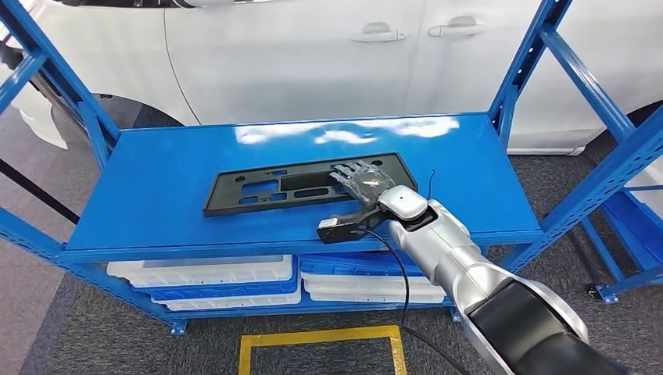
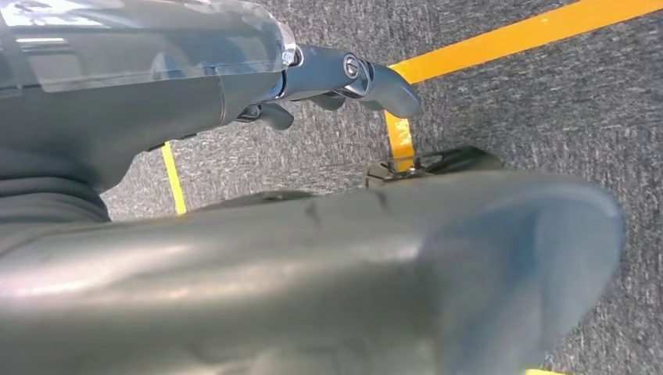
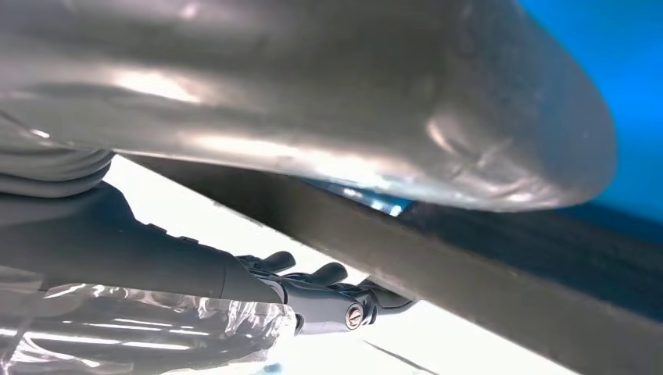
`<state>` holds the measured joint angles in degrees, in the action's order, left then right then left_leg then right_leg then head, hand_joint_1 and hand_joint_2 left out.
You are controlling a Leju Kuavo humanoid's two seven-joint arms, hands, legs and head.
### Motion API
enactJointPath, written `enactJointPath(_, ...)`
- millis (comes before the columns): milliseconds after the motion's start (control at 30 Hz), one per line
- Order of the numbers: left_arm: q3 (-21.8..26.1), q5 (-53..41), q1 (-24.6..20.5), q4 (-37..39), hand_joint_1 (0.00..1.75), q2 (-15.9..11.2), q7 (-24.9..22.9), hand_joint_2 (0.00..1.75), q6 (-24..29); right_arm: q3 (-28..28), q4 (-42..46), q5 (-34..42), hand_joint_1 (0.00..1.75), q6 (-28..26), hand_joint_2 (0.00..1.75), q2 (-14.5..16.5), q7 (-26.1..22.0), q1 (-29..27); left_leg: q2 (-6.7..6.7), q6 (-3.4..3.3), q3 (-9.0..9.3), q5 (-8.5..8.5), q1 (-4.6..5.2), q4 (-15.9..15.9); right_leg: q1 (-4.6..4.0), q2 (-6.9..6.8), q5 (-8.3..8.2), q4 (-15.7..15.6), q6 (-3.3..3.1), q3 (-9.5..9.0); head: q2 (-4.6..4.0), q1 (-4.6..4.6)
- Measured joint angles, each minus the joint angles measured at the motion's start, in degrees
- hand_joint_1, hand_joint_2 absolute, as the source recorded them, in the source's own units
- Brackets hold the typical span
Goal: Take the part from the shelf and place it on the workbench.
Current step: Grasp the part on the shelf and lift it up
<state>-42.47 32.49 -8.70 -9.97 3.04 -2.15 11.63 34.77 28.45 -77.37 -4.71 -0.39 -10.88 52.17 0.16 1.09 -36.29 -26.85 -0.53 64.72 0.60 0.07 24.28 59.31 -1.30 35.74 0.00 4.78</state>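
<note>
Now my right hand (image 1: 361, 185), fingers spread, rests on the black part (image 1: 305, 183) at its three o'clock end; I should curl under its edge before lifting off the shelf (image 1: 156, 199).

The part (image 1: 305, 183) lies flat on the shelf (image 1: 156, 180), the right hand (image 1: 361, 181) on its right end, bins (image 1: 203, 272) below.

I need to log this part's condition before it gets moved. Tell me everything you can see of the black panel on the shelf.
The black panel is a long, flat, roughly rectangular piece, matte like moulded plastic, with several rectangular cut-outs and a raised rim. It lies flat on the blue shelf, near the middle, its long side running across the shelf and slightly skewed. The right hand lies over its right end, fingers spread on top; it is not gripped. No damage shows.
</note>
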Motion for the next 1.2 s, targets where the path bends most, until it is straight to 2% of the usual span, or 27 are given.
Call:
enactJointPath(33, 0.00, 0.01, -0.07, 0.00, 0.00, -0.02, 0.04, 0.00, 0.02, 0.04, 0.02, -0.02, 0.00, -0.14, 0.00, 0.09, 0.14, 0.08, 0.00, -0.36, 1.81, 1.00, 0.18, -3.46, -0.08, 0.01, -0.10, 0.00, 0.17, 0.04, 0.00, -0.01)
enactJointPath(67, 0.00, 0.01, -0.12, 0.00, 0.00, -0.04, 0.06, 0.00, 0.03, 0.10, 0.04, -0.03, 0.00, -0.26, 0.00, 0.14, 0.24, 0.15, 0.00, -0.63, 2.86, 1.41, 0.35, -5.58, -0.13, -0.02, -0.22, -0.02, 0.39, 0.11, 0.00, -0.01)
enactJointPath(133, 0.00, 0.01, -0.09, 0.00, 0.00, -0.07, 0.09, 0.00, 0.04, 0.26, 0.04, -0.05, 0.00, -0.38, 0.00, 0.26, 0.42, 0.22, 0.00, -1.00, 3.04, 1.52, 0.60, -6.46, -0.12, -0.08, -0.54, -0.23, 1.00, 0.22, 0.00, -0.01)
enactJointPath(200, 0.00, 0.00, 0.00, 0.00, 0.00, -0.01, 0.10, 0.00, 0.04, 0.34, 0.15, -0.05, 0.00, -0.64, 0.87, 0.36, 0.73, 0.23, 0.07, -1.60, 3.30, 2.25, 0.30, -7.39, -0.23, -0.08, -0.26, -0.05, 1.64, 0.38, 0.00, 0.00)
enactJointPath(233, -0.01, 0.00, -0.01, 0.00, 0.00, 0.03, 0.10, 0.00, 0.04, 0.35, 0.22, -0.04, 0.00, -0.94, 1.31, 0.37, 0.91, 0.27, 0.14, -1.95, 3.43, 2.69, 0.15, -7.94, -0.30, -0.04, 0.71, 1.19, 1.87, 0.95, 0.00, -0.01)
enactJointPath(267, -0.02, -0.02, -0.04, 0.00, 0.00, 0.06, 0.10, 0.00, 0.01, 0.35, 0.30, 0.00, 0.00, -1.25, 1.31, 0.36, 1.07, 0.25, 0.22, -2.20, 3.48, 3.04, 0.02, -8.36, -0.35, -0.02, 2.33, 3.69, 2.05, 2.07, 0.00, -0.01)
enactJointPath(333, -0.09, -0.06, -0.01, 0.00, 0.00, 0.05, 0.08, 0.00, -0.08, 0.35, 0.36, 0.14, 0.00, -1.66, 0.44, 0.32, 1.09, -0.08, 0.27, -2.44, 3.19, 3.25, 0.12, -8.40, -0.23, 0.00, 6.01, 10.99, 2.34, 5.34, 0.00, -0.02)
enactJointPath(367, -0.13, -0.08, 0.06, 0.00, 0.00, 0.05, 0.07, 0.00, -0.12, 0.35, 0.38, 0.23, 0.00, -1.69, 0.00, 0.28, 1.01, -0.41, 0.28, -2.45, 3.01, 3.26, 0.14, -8.28, -0.12, -0.01, 6.97, 13.84, 2.50, 6.56, 0.00, -0.02)
enactJointPath(400, -0.17, -0.08, 0.14, 0.00, 0.00, 0.05, 0.05, 0.00, -0.13, 0.35, 0.43, 0.28, 0.00, -1.68, 0.00, 0.23, 0.91, -0.73, 0.27, -2.44, 2.86, 3.26, 0.13, -8.10, 0.03, -0.03, 6.87, 14.79, 2.63, 6.86, 0.00, -0.02)
enactJointPath(433, -0.20, -0.08, 0.19, 0.00, 0.00, 0.06, 0.04, 0.00, -0.13, 0.35, 0.51, 0.25, 0.00, -1.74, 0.00, 0.17, 0.89, -0.94, 0.25, -2.37, 2.71, 3.22, 0.11, -7.86, 0.21, -0.06, 5.80, 13.63, 2.74, 6.12, 0.00, -0.02)
enactJointPath(467, -0.22, -0.07, 0.22, 0.00, 0.00, 0.07, 0.03, 0.00, -0.13, 0.38, 0.66, -0.06, 0.00, -2.00, 0.00, 0.12, 1.22, -1.03, 0.23, -2.22, 2.57, 3.11, 0.08, -7.52, 0.40, -0.09, 4.06, 10.47, 2.82, 4.38, 0.00, -0.02)
enactJointPath(533, -0.25, -0.04, 0.20, 0.00, 0.00, 0.07, 0.03, 0.00, -0.13, 0.74, 0.98, -1.36, 0.00, -2.97, 0.87, 0.04, 2.77, -0.87, 0.21, -1.64, 2.08, 2.71, 0.17, -6.54, 0.55, -0.12, 1.65, 3.54, 2.62, 0.80, 0.00, -0.02)
enactJointPath(567, -0.25, -0.02, 0.17, 0.00, 0.00, 0.07, 0.04, 0.00, -0.12, 1.12, 1.19, -2.22, 0.00, -3.48, 1.31, 0.02, 3.78, -0.79, 0.21, -1.31, 1.81, 2.55, 0.25, -6.13, 0.53, -0.10, 1.19, 1.54, 2.33, -0.16, 0.00, -0.02)
enactJointPath(600, -0.26, -0.01, 0.15, 0.00, 0.00, 0.07, 0.04, 0.00, -0.11, 1.60, 1.34, -2.99, 0.00, -3.82, 1.75, -0.02, 4.73, -0.73, 0.22, -0.98, 1.60, 2.48, 0.33, -5.88, 0.38, -0.03, 1.26, 0.83, 1.95, -0.39, 0.00, -0.02)
enactJointPath(667, -0.28, 0.01, 0.17, 0.00, 0.00, 0.07, 0.04, 0.00, -0.10, 2.75, 1.54, -4.88, 0.00, -4.02, 1.75, -0.09, 6.94, -0.64, 0.22, -0.35, 1.44, 2.52, 0.29, -5.83, 0.25, 0.04, 1.01, 0.74, 1.15, -0.25, 0.00, -0.01)
enactJointPath(733, -0.31, 0.02, 0.18, 0.00, 0.00, 0.07, 0.03, 0.00, -0.03, 4.31, 1.54, -7.82, 0.00, -3.87, 1.75, -0.02, 10.35, -0.34, 0.20, 0.33, 0.79, 1.31, 0.13, -4.31, 0.38, 0.03, 0.69, 0.47, 0.45, -0.22, 0.00, 0.00)
enactJointPath(767, -0.33, 0.02, 0.15, 0.00, 0.00, 0.07, 0.03, 0.00, 0.01, 5.16, 1.52, -9.25, 0.00, -3.73, 1.75, 0.07, 11.99, -0.16, 0.18, 0.64, -0.21, -0.17, 0.06, -1.99, 0.49, 0.01, 0.55, 0.36, 0.19, -0.19, 0.00, 0.00)
enactJointPath(833, -0.34, 0.04, 0.16, 0.00, 0.00, 0.07, 0.03, 0.00, 0.05, 6.61, 1.43, -11.05, 0.00, -3.52, 1.75, 0.20, 14.15, 0.03, 0.18, 1.06, -3.30, -3.75, -0.06, 5.16, 0.45, -0.01, 0.45, 0.35, -0.06, -0.04, 0.00, 0.00)
enactJointPath(867, -0.35, 0.07, 0.22, 0.00, 0.00, 0.08, 0.03, 0.00, 0.07, 7.24, 1.31, -11.49, 0.00, -3.42, 1.75, 0.21, 14.97, 0.05, 0.18, 1.15, -4.72, -4.88, -0.10, 8.33, 0.38, -0.03, 0.41, 0.35, -0.11, 0.03, 0.00, 0.00)
enactJointPath(900, -0.35, 0.12, 0.29, 0.00, 0.00, 0.08, 0.04, 0.00, 0.12, 7.93, 1.14, -11.84, 0.00, -3.26, 1.75, 0.24, 16.08, 0.10, 0.18, 1.13, -5.35, -5.02, -0.11, 9.84, 0.32, -0.04, 0.39, 0.36, -0.13, 0.09, 0.00, 0.00)
enactJointPath(933, -0.35, 0.24, 0.34, 0.00, 0.00, 0.09, 0.06, 0.00, 0.19, 8.72, 0.90, -12.09, 0.00, -2.97, 1.75, 0.30, 17.49, 0.27, 0.18, 1.00, -4.93, -4.14, -0.10, 9.17, 0.26, -0.03, 0.36, 0.36, -0.14, 0.11, 0.00, 0.01)
enactJointPath(967, -0.35, 0.36, 0.36, 0.00, 0.00, 0.09, 0.09, 0.00, 0.28, 9.65, 0.60, -12.28, 0.00, -2.68, 1.75, 0.37, 19.06, 0.59, 0.17, 0.72, -3.44, -2.43, -0.07, 6.36, 0.20, 0.00, 0.33, 0.36, -0.13, 0.08, 0.00, 0.01)
enactJointPath(1000, -0.35, 0.49, 0.34, 0.00, 0.00, 0.08, 0.13, 0.00, 0.39, 10.56, 0.27, -12.37, 0.00, -2.44, 1.75, 0.47, 20.45, 1.01, 0.16, 0.29, -1.33, -0.56, 0.00, 2.31, 0.17, 0.03, 0.29, 0.36, -0.09, 0.04, 0.00, 0.00)
enactJointPath(1067, -0.35, 0.64, 0.24, 0.01, 0.00, 0.07, 0.18, 0.00, 0.62, 12.05, -0.46, -12.44, 0.00, -2.31, 1.75, 0.60, 22.33, 1.92, 0.16, -0.50, 2.00, 1.43, 0.34, -4.33, 0.00, 0.04, 0.15, 0.34, 0.28, 0.09, 0.00, -0.01)
enactJointPath(1100, -0.35, 0.67, 0.23, 0.01, 0.00, 0.06, 0.18, 0.00, 0.69, 12.62, -0.82, -12.46, 0.00, -2.39, 1.75, 0.64, 22.98, 2.24, 0.14, -0.77, 2.62, 1.57, 0.52, -5.76, 0.00, 0.01, 0.05, 0.28, 0.56, 0.16, 0.00, -0.01)
enactJointPath(1200, -0.36, 0.69, 0.39, 0.02, 0.00, 0.11, 0.16, 0.00, 0.75, 14.00, -1.94, -12.48, 0.00, -3.15, 1.75, 0.73, 25.16, 2.79, 0.10, -1.46, 2.82, 2.06, 0.57, -6.82, 0.04, -0.05, -0.20, 0.01, 1.62, 0.21, 0.00, -0.01)
